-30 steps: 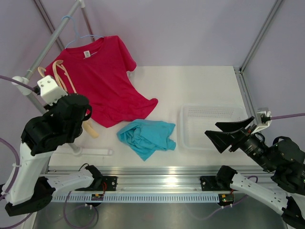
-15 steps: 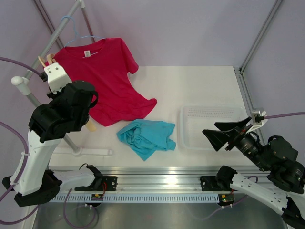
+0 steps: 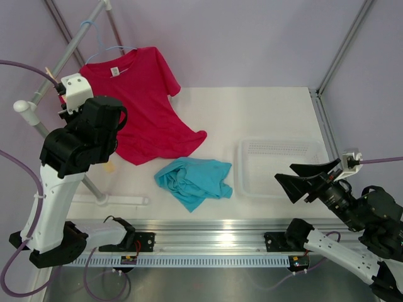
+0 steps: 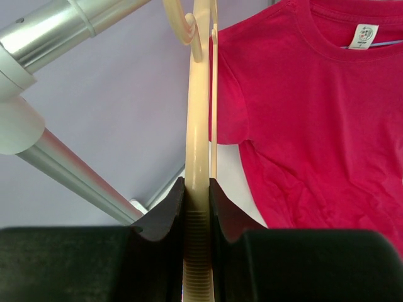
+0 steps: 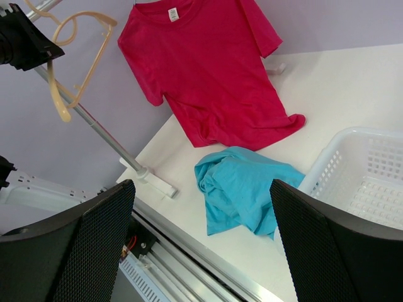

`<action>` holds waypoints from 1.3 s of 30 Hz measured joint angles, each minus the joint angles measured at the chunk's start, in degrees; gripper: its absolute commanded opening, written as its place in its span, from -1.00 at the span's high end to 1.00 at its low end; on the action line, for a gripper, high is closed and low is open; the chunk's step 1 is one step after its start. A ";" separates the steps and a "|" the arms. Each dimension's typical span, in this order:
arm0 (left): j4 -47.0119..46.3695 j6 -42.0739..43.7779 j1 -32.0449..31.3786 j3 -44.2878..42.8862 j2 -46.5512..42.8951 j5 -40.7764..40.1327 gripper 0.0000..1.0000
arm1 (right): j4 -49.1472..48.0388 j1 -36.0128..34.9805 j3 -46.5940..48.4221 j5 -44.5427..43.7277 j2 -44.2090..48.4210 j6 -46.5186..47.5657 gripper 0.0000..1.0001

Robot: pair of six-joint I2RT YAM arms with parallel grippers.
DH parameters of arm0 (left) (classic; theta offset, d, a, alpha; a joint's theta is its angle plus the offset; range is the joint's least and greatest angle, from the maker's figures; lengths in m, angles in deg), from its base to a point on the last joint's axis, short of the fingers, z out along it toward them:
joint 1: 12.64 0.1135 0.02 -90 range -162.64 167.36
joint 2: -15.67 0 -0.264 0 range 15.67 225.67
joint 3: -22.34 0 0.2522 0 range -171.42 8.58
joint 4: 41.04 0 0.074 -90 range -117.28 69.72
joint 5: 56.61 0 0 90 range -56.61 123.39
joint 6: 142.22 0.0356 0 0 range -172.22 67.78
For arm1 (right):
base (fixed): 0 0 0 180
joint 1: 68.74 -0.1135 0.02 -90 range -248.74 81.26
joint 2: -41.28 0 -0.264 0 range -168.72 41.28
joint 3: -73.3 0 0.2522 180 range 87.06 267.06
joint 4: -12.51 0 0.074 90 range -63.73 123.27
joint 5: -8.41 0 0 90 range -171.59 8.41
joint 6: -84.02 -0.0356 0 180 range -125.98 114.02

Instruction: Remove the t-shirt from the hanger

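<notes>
A red t-shirt (image 3: 145, 107) hangs on a light blue hanger (image 3: 104, 47) from the metal rail (image 3: 69, 47), its hem trailing on the table. It also shows in the left wrist view (image 4: 321, 126) and the right wrist view (image 5: 208, 69). My left gripper (image 4: 197, 185) is shut on a bare cream hanger (image 4: 200, 126) and holds it up beside the rail, left of the red shirt; the right wrist view shows this hanger (image 5: 75, 69) dangling from the gripper. My right gripper (image 3: 302, 179) is open and empty above the table's near right.
A crumpled teal t-shirt (image 3: 192, 179) lies mid-table. A white plastic basket (image 3: 277, 148) stands to its right. The rack's slanted post and white foot (image 3: 119, 200) are at the near left. Frame posts stand at the back corners.
My left arm has lifted the cream hanger up and back toward the rail. My right gripper has shifted slightly to the right, still open.
</notes>
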 measured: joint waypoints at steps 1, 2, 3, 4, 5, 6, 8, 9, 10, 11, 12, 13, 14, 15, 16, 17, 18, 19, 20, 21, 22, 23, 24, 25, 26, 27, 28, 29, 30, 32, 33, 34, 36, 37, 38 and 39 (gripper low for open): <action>-0.07 0.79 0.24 0.00 0.15 -0.13 1.00 | 0.17 0.00 0.00 -0.20 0.04 0.13 -0.91; -0.13 1.49 0.52 0.00 0.28 -0.20 1.00 | 0.46 0.00 0.00 -0.44 0.09 0.22 -0.91; -0.22 2.27 0.92 0.00 0.42 -0.26 1.00 | 0.76 0.00 0.00 -0.79 0.09 0.39 -0.90; -0.33 2.91 1.29 0.00 0.50 -0.33 1.00 | 0.96 0.00 0.00 -0.90 0.15 0.52 -0.91; -0.61 3.56 1.73 0.00 0.57 -0.33 1.00 | 1.05 0.00 0.02 -1.03 0.17 0.63 -0.90; -1.03 4.20 2.03 0.00 0.57 -0.33 1.00 | 1.27 0.00 0.09 -1.20 0.20 0.76 -0.91; -1.70 5.31 2.54 0.00 0.57 -0.31 1.00 | 1.53 0.00 0.22 -1.22 0.17 0.81 -0.91; -1.92 5.77 2.73 0.00 0.59 -0.31 1.00 | 1.73 0.00 0.37 -1.20 0.20 0.81 -0.90; -2.16 6.12 2.86 0.00 0.61 -0.28 1.00 | 1.84 0.00 0.59 -1.18 0.17 0.79 -0.90; -2.38 6.40 2.91 0.00 0.70 -0.24 1.00 | 1.90 0.00 0.85 -1.18 0.17 0.79 -0.91; -2.56 6.51 2.99 0.00 0.76 -0.17 1.00 | 1.97 0.00 1.07 -1.18 0.20 0.79 -0.91; -2.71 6.60 3.04 0.00 0.85 -0.07 1.00 | 2.05 0.00 1.25 -1.18 0.20 0.79 -0.91; -2.82 6.62 3.08 0.00 0.94 0.02 1.00 | 2.08 0.00 1.33 -1.18 0.20 0.76 -0.90; -2.86 6.60 3.13 0.02 1.01 0.07 1.00 | 2.14 0.00 1.40 -1.18 0.20 0.76 -0.90; -2.93 6.60 3.17 0.11 1.01 0.09 1.00 | 2.34 0.00 1.51 -1.18 0.20 0.76 -0.90; -3.10 6.56 3.26 0.26 1.01 0.13 1.00 | 2.49 0.00 1.60 -1.18 0.20 0.76 -0.91; -3.21 6.47 3.34 0.48 0.98 0.13 1.00 | 2.56 0.00 1.66 -1.16 0.20 0.74 -0.90; -3.39 6.45 3.69 0.83 0.98 0.13 1.00 | 2.64 0.00 1.73 -1.14 0.20 0.74 -0.91; -3.67 6.43 4.17 1.20 0.98 0.20 1.00 | 2.86 0.00 1.86 -1.11 0.20 0.74 -0.91; -3.80 6.43 4.55 1.44 1.01 0.33 1.00 | 2.91 0.00 1.95 -1.07 0.20 0.74 -0.91; -3.98 6.47 4.92 1.57 1.03 0.48 1.00 | 2.93 0.00 2.03 -1.03 0.20 0.74 -0.91; -4.31 6.64 5.31 1.60 1.11 0.57 1.00 | 2.93 0.00 2.05 -0.92 0.20 0.74 -0.90; -4.81 6.95 5.62 1.60 1.16 0.61 1.00 | 2.95 0.00 2.08 -0.92 0.20 0.74 -0.91; -5.35 7.17 5.84 1.60 1.18 0.61 1.00 | 2.93 0.00 2.08 -0.90 0.20 0.74 -0.91; -5.95 7.43 6.08 1.60 1.18 0.61 1.00 | 2.95 0.00 2.08 -0.92 0.20 0.74 -0.91; -6.29 7.58 6.27 1.60 1.18 0.63 1.00 | 2.95 0.00 2.08 -0.92 0.22 0.76 -0.91; -6.67 7.72 6.67 1.60 1.18 0.85 1.00 | 2.95 0.00 2.08 -0.92 0.28 0.74 -0.90; -7.08 7.80 6.99 1.62 1.16 1.07 1.00 | 2.97 0.00 2.08 -0.96 0.39 0.76 -0.91; -7.67 7.91 7.37 1.90 1.09 1.22 1.00 | 2.97 0.00 2.08 -0.96 0.57 0.76 -0.91; -8.59 7.93 8.00 3.39 0.63 1.75 1.00 | 2.95 0.00 2.08 -0.98 0.90 0.76 -0.91; -8.96 7.89 8.24 4.24 0.48 2.05 1.00 | 2.97 0.00 2.08 -0.96 0.96 0.76 -0.91; -9.29 7.76 8.46 5.22 0.37 2.29 1.00 | 2.97 0.00 2.08 -0.94 0.98 0.76 -0.90; -9.49 7.41 8.72 6.69 0.37 2.89 1.00 | 2.99 0.00 2.08 -0.90 0.98 0.74 -0.90; -9.60 7.26 8.81 7.37 0.44 3.21 1.00 | 2.97 0.00 2.08 -0.90 1.01 0.76 -0.91; -9.94 7.08 8.87 7.76 0.46 3.21 1.00 | 3.02 0.00 2.08 -0.90 1.05 0.76 -0.91; -10.25 6.99 8.92 7.93 0.46 3.21 1.00 | 3.10 0.00 2.08 -0.92 1.18 0.76 -0.91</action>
